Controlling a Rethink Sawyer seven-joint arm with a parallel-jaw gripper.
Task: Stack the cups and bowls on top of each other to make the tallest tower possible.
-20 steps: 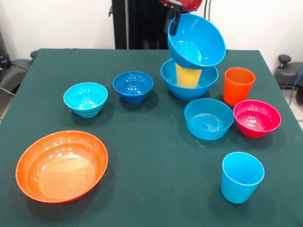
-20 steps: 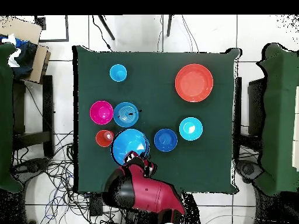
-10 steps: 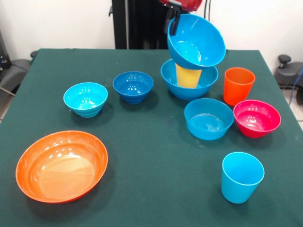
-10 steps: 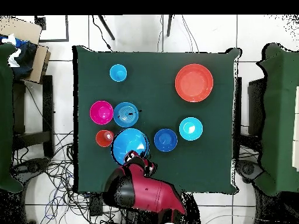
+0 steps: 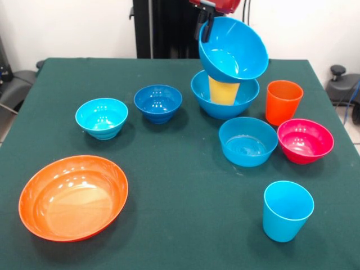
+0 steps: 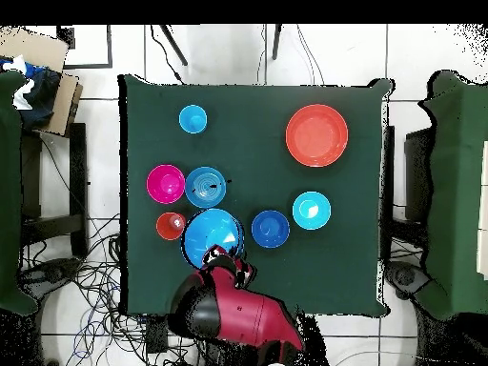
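From my console, well left of the gripper and lower sit the orange bowl, cyan bowl and dark blue bowl, all unstacked. The gripper pinches the rim of 1 tilted blue bowl above the yellow cup, which stands in the other blue bowl. Right of it and lower, 2 cups and 2 bowls wait loose. I judge the tower barely begun.

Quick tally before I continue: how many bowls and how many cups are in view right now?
Bowls: 7, namely wide orange, cyan, dark blue, light blue, magenta-red, big blue, tilted blue in the gripper
Cups: 3, namely yellow, orange, light blue
Total: 10
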